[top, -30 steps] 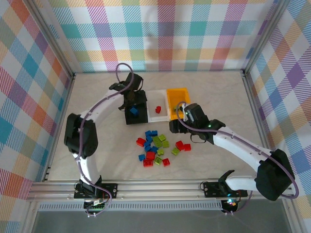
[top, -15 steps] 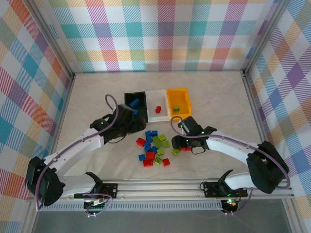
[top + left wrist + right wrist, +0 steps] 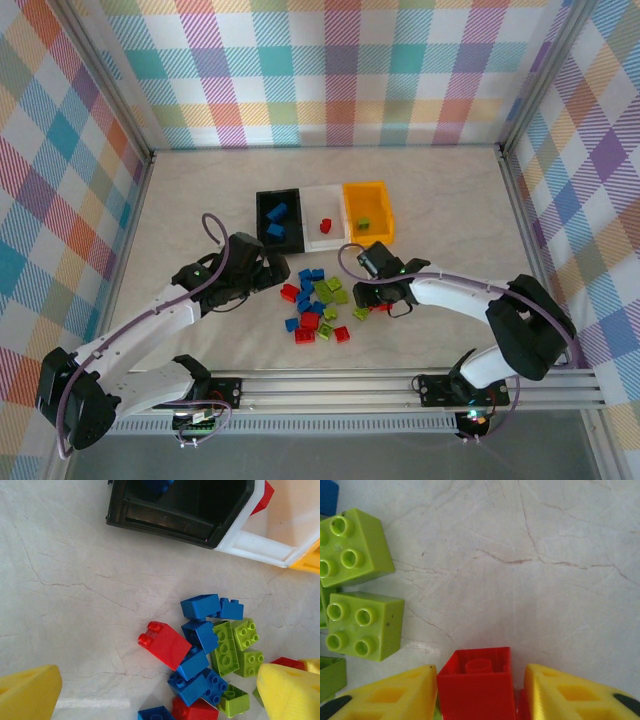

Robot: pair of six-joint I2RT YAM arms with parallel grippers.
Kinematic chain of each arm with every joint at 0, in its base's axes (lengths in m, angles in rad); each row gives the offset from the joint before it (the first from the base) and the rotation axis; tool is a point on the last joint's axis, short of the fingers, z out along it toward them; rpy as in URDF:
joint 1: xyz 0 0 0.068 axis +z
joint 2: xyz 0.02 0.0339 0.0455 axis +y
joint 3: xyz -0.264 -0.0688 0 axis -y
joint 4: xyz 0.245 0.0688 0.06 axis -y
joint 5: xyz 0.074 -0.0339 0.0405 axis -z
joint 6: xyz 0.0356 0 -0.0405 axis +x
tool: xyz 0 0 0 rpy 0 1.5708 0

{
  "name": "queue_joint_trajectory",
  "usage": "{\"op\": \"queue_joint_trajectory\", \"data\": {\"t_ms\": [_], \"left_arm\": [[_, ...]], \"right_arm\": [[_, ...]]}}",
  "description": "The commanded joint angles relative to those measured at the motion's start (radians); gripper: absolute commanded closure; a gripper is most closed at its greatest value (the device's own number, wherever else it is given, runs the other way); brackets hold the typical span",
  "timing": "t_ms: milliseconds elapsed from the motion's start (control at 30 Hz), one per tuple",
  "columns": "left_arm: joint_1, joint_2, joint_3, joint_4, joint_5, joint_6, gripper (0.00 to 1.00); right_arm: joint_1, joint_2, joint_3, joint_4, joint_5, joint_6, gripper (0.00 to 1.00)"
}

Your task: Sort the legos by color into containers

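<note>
Right gripper (image 3: 480, 687) closing on a red brick (image 3: 477, 677) at the right edge of the loose legos (image 3: 318, 298), left gripper (image 3: 160, 695) spread wide above their left side, black bin (image 3: 261, 215), white bin (image 3: 318, 236) and orange-yellow bin (image 3: 368, 187) in a row just beyond

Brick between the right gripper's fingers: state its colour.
Red brick; the right wrist view shows it best.

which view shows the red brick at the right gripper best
Right wrist: the red brick sits close up between the right gripper's fingers. In the top view the arm hides most of it; left wrist, unclear.
</note>
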Motion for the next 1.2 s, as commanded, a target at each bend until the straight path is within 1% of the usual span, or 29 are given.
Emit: {"op": "queue_joint_trajectory", "data": {"t_ms": [0, 67, 167, 267, 333, 433, 600, 767, 833, 900, 967, 1033, 1167], "left_arm": [[-0.005, -0.007, -0.002, -0.028, -0.023, -0.003, 0.00], [-0.005, -0.007, 0.003, -0.034, -0.030, -0.002, 0.00], [-0.004, -0.012, 0.002, -0.043, -0.036, 0.000, 0.00], [-0.005, -0.020, -0.001, -0.055, -0.042, -0.001, 0.00], [-0.005, -0.027, -0.003, -0.060, -0.042, -0.005, 0.00], [-0.003, -0.037, -0.016, -0.058, -0.030, -0.008, 0.00], [-0.005, -0.062, -0.032, -0.065, -0.001, -0.004, 0.00], [-0.005, -0.094, -0.049, -0.085, 0.019, 0.000, 0.00], [-0.005, -0.100, -0.052, -0.087, 0.032, 0.008, 0.00], [-0.005, -0.100, -0.052, -0.091, 0.046, 0.016, 0.00], [-0.005, -0.099, -0.052, -0.092, 0.051, 0.024, 0.00], [-0.005, -0.096, -0.050, -0.093, 0.056, 0.034, 0.00], [-0.005, -0.083, -0.048, -0.090, 0.065, 0.047, 0.00]], "right_arm": [[0.006, -0.003, 0.014, -0.005, -0.003, -0.008, 0.58], [0.006, -0.036, 0.024, -0.008, 0.004, -0.016, 0.63], [0.006, -0.083, 0.065, -0.031, 0.015, -0.039, 0.67], [0.006, -0.116, 0.145, -0.055, 0.017, -0.064, 0.68], [0.005, -0.106, 0.214, -0.057, 0.012, -0.077, 0.68], [-0.005, -0.020, 0.343, -0.044, -0.006, -0.097, 0.66], [-0.051, 0.204, 0.569, 0.006, -0.009, -0.112, 0.64], [-0.101, 0.426, 0.795, -0.026, -0.009, -0.110, 0.64], [-0.114, 0.496, 0.873, -0.048, -0.007, -0.106, 0.62], [-0.126, 0.559, 0.946, -0.070, -0.024, -0.102, 0.56], [-0.132, 0.591, 0.991, -0.076, -0.036, -0.098, 0.48], [-0.133, 0.590, 1.013, -0.072, -0.045, -0.098, 0.41], [-0.132, 0.510, 0.982, -0.052, -0.080, -0.101, 0.35]]}}
